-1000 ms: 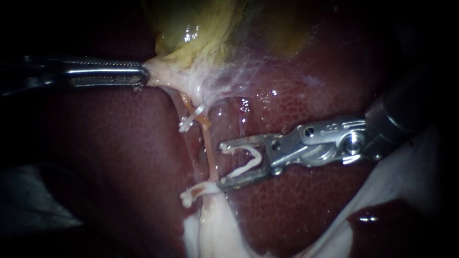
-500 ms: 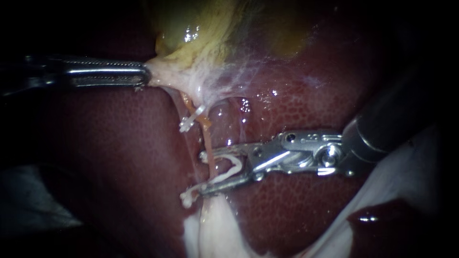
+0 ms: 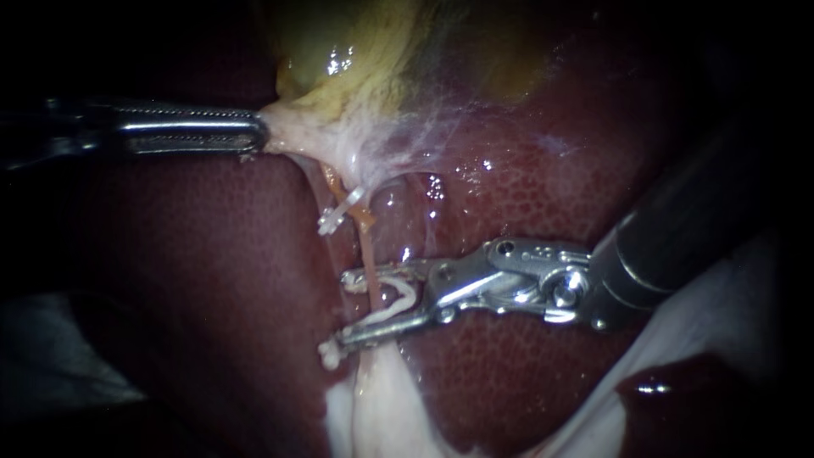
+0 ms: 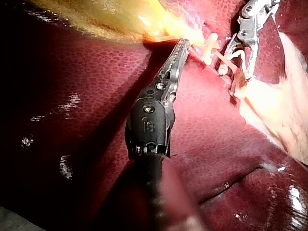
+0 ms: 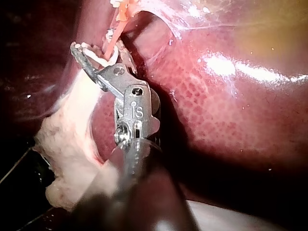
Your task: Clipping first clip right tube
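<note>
Not fired yet: the right instrument (image 3: 343,309) has its end effector gripping the loaded clip (image 3: 400,295), which is spread in a V on both sides of the tube (image 3: 366,246), lower down than the upper clip (image 3: 339,210); squeezing shut and letting go are left. The left instrument (image 3: 254,136) has its end effector clamped on pale tissue (image 3: 292,136) under the gallbladder (image 3: 339,68), at the tube's top end. Versus 1.0 s ago, the right end effector has gone from beside the tube to across it, with a narrower gap.
</note>
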Controlling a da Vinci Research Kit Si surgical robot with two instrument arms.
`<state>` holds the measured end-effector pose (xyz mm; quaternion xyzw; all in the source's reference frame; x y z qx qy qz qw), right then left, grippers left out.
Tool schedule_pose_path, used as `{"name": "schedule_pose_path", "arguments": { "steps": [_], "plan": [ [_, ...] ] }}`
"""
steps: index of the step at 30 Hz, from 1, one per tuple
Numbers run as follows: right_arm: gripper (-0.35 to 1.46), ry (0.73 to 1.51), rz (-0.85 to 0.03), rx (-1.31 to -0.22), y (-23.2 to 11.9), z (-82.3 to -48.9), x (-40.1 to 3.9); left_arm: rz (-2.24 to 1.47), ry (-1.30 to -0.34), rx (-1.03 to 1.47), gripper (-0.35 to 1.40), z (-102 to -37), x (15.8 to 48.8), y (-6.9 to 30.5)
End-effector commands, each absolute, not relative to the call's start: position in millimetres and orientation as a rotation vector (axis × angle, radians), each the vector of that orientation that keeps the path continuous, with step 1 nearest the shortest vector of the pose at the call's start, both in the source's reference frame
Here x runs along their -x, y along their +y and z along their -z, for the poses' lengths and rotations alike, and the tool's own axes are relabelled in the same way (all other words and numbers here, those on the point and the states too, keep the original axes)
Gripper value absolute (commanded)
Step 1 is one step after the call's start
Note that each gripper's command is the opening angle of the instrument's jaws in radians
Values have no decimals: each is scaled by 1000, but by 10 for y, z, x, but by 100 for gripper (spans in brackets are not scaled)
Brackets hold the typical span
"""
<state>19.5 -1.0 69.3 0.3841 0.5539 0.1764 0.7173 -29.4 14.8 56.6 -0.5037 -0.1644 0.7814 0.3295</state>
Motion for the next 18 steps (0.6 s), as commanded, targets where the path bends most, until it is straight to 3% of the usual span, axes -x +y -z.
{"name": "schedule_pose_path", "arguments": {
  "steps": [1, 9, 18],
  "plan": [
    [45, 1231, -386, -861, -10, -691, -195, -2044, -430, 1318, -35, -566, 294, 148],
    [45, 1277, -346, -961, -21, -672, -204, -2044, -430, 1318, -35, -566, 294, 148],
    [39, 1289, -350, -964, -21, -653, -210, -2044, -430, 1318, -35, -566, 295, 148]
  ]
}}
